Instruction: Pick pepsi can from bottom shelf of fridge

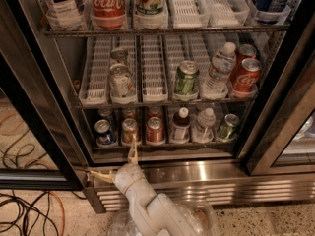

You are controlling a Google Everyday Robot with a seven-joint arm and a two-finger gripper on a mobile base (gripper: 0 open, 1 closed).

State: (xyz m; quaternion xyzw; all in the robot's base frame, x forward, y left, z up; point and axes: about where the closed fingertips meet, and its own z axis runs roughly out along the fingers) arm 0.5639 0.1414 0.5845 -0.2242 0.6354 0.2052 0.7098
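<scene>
The pepsi can (pixel 105 132), blue with a silver top, stands at the left end of the fridge's bottom shelf (pixel 162 144). To its right stand an orange-brown can (pixel 130 130) and a red can (pixel 155 129). My gripper (pixel 114 162) is below and slightly right of the pepsi can, in front of the steel base panel (pixel 206 173). It is open and empty. One finger (pixel 132 151) points up toward the shelf edge under the orange-brown can. The other finger points left.
Further right on the bottom shelf are a dark bottle (pixel 180 127), a water bottle (pixel 203 127) and a green can (pixel 228 127). The middle shelf holds cans and a water bottle. Black door frames (pixel 34 122) flank the opening. Cables (pixel 29 215) lie on the floor at left.
</scene>
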